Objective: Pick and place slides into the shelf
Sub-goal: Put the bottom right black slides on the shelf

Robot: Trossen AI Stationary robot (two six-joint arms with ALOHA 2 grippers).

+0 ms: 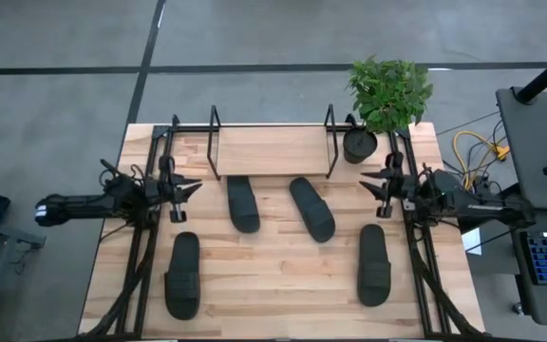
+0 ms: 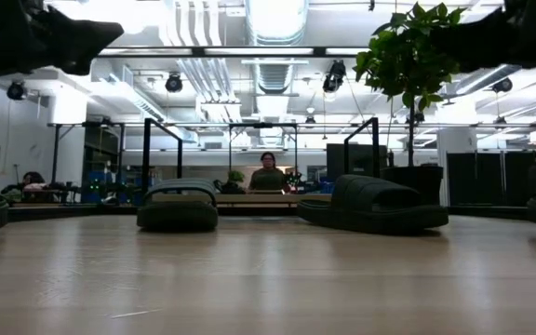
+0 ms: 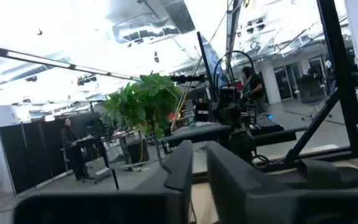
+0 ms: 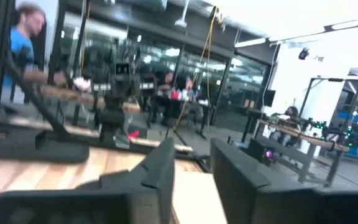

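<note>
Four slides [image 1: 243,203] lie unshelved; they're likely light, rubbery, flexible, so grip the strap. The left gripper [image 1: 184,188] at nine o'clock and the right gripper [image 1: 372,183] at three both sit apart, empty.

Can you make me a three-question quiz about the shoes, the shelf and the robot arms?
1. Where is the plant?
A. By the shelf's right end
B. Between the slides
C. At the table's near edge

2. How many slides lie on the table?
A. Two
B. Four
C. Six

3. What is on the shelf?
A. One slide
B. The plant
C. Nothing

Answers:
1 A, its pot stands beside the right upright.
2 B, four black slides show from above.
3 C, the board is bare.
</note>
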